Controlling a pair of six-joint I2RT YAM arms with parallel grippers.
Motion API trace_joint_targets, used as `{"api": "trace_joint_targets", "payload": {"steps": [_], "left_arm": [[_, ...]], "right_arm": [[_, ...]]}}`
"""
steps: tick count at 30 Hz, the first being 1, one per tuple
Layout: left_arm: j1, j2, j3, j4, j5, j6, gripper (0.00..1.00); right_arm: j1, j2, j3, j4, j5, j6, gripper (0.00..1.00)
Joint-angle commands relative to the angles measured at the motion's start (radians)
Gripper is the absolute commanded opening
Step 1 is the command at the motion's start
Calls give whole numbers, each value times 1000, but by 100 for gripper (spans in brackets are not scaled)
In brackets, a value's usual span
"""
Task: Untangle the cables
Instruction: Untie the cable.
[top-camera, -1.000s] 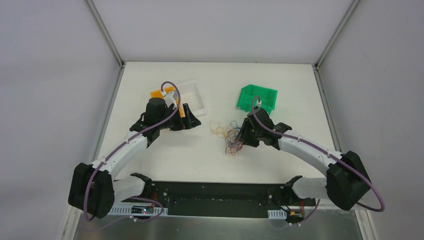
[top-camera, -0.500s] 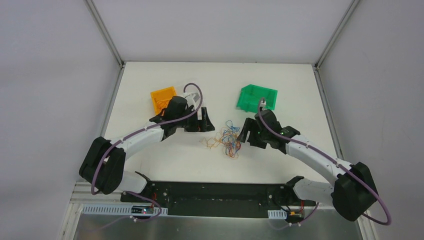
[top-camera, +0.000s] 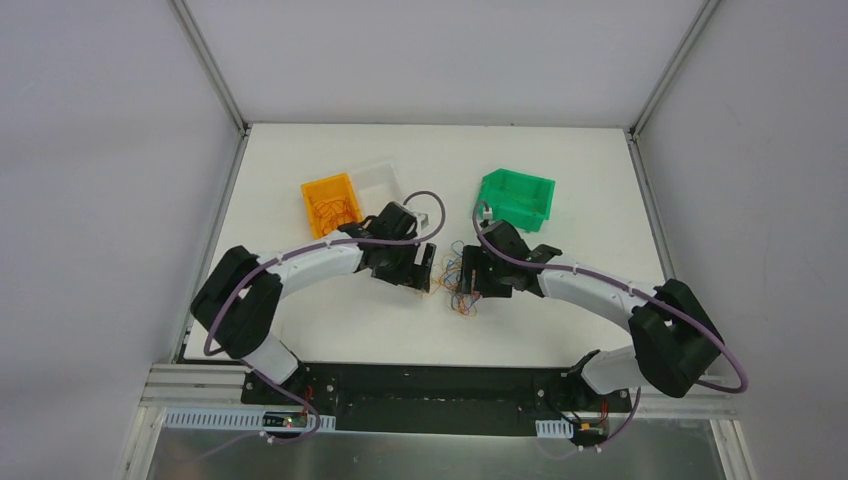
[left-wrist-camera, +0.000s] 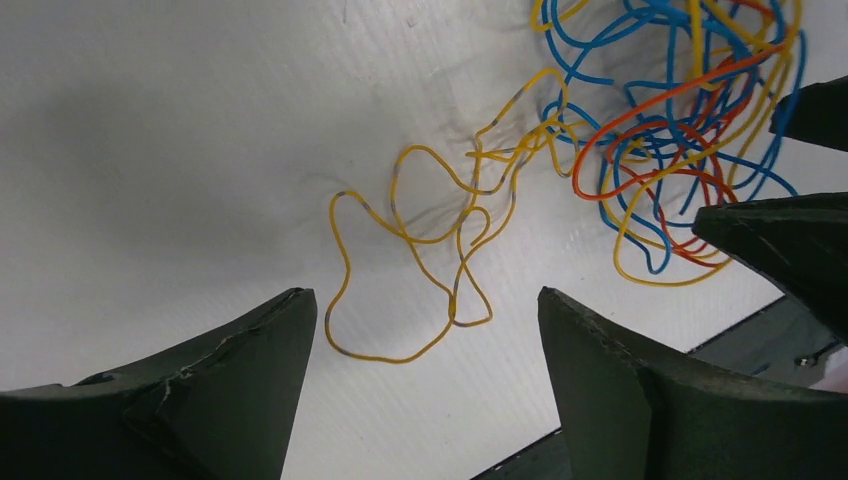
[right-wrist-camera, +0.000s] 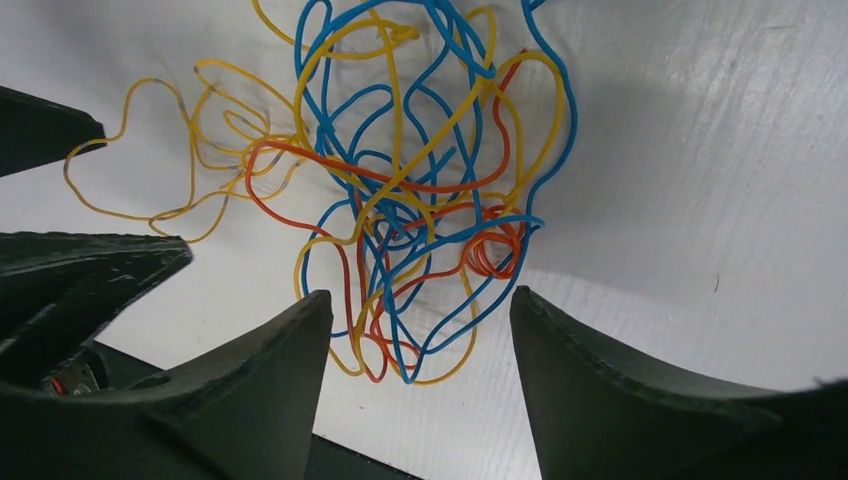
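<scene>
Both arms reach in from the near edge of the white table and meet at mid-table.

Left gripper: jaws apart, nothing clamped. A loose yellow strand lies flat on the surface below the gap.

Right gripper: jaws apart, nothing clamped, poised over the cables. These form a tangled clump of blue, yellow and orange-red loops lying between the two grippers. The yellow strand trails off the clump toward the left arm.

Further back: orange bin with thin strands inside, clear tray just beside it, and green bin to the right.
</scene>
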Motion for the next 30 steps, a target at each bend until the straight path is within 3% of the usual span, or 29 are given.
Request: {"api": "trace_joint_targets", "payload": {"steps": [1, 3, 5, 8, 9, 10, 17, 20, 25, 30], "left_arm": [[-60, 101, 100, -125, -114, 49, 82], [-76, 133, 129, -149, -155, 52, 73], [-78, 155, 138, -162, -159, 52, 60], [-78, 162, 140, -177, -176, 58, 26], [-77, 158, 137, -181, -190, 54, 9], [-73, 152, 130, -184, -206, 46, 0], [31, -56, 36, -171, -281, -64, 0], [125, -166, 4, -158, -239, -87, 0], [243, -318, 8, -181, -229, -88, 0], [304, -451, 68, -311, -358, -75, 0]], "right_arm": [[4, 6, 0, 51, 29, 5, 66], [4, -3, -23, 70, 34, 15, 59], [4, -19, -43, 81, 85, 25, 45], [-3, -56, -69, 69, 172, 51, 2], [-15, -72, -78, 49, 216, 67, 0], [-36, -94, -86, 31, 256, 82, 0], [-288, -425, -224, -75, 378, 118, 0], [-358, -543, -254, -94, 348, 121, 0], [-368, -538, -229, -123, 317, 113, 0], [-368, -526, -222, -139, 351, 131, 0]]}}
